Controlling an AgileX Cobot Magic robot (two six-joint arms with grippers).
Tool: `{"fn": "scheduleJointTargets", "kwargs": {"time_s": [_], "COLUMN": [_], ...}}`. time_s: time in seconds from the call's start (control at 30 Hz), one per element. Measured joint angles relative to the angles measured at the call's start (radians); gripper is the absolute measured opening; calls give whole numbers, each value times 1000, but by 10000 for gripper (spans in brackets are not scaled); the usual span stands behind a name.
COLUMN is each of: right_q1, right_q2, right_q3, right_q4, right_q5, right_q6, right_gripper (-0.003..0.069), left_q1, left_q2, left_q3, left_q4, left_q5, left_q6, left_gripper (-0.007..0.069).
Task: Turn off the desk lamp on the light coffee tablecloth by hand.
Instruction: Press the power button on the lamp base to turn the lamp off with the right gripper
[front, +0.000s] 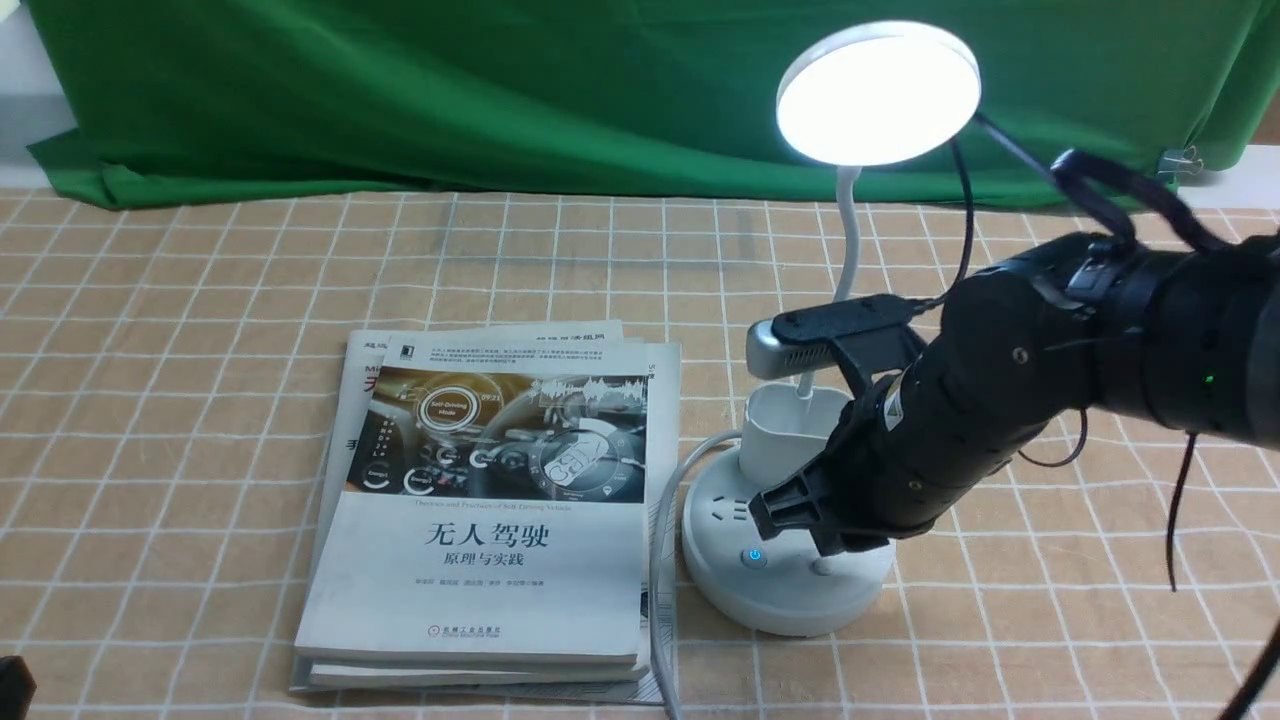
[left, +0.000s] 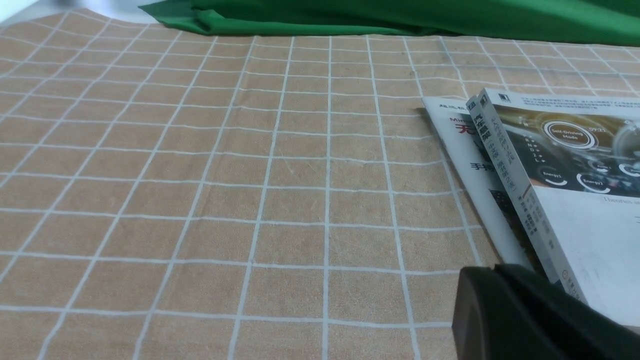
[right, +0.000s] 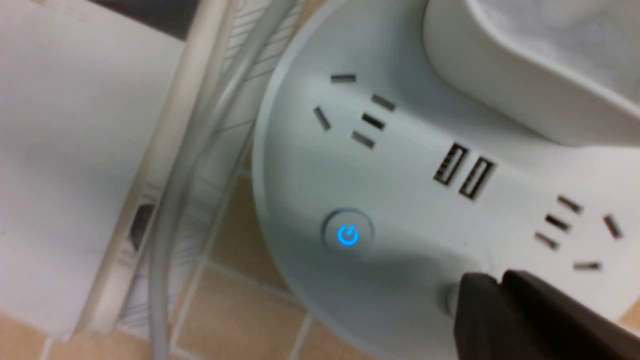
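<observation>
The desk lamp stands on the light coffee tablecloth (front: 180, 330) with its disc head (front: 878, 92) glowing brightly. On its round socket base (front: 720, 540) a power button (right: 348, 235) shows a blue ring. My right gripper (right: 500, 282), the hand, is shut and empty. It reaches down from the right onto the base, and its tips cover most of a second small button (right: 450, 298). I cannot tell whether they press it. In the front view the right gripper (front: 835, 545) sits beside the cup holder (front: 790, 430). My left gripper (left: 495, 272) is shut, held up over the cloth by the books' corner.
A stack of books (front: 490, 510) lies just left of the lamp base, and a white cable (front: 665, 520) runs between them. The green backdrop cloth (front: 500, 90) hangs along the far edge. The books' spines (left: 515, 180) lie close to the left gripper.
</observation>
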Motion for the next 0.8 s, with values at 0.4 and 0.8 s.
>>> {"fn": "scheduleJointTargets", "kwargs": {"time_s": [0.4,0.8], "right_q1": [-2,-2], "right_q2": [44,-50], "right_q3": [-5,-1], "right_q4": [-1,0], "right_q5": [-15,-17], "right_q6": [-8,-18], "right_gripper": [48,48], "left_q1": [0,0], "left_q2": [0,0], "left_q3": [0,0], "left_q4": [0,0], "left_q5": [0,0], "left_q6": [0,0], "left_gripper": [5,5]}}
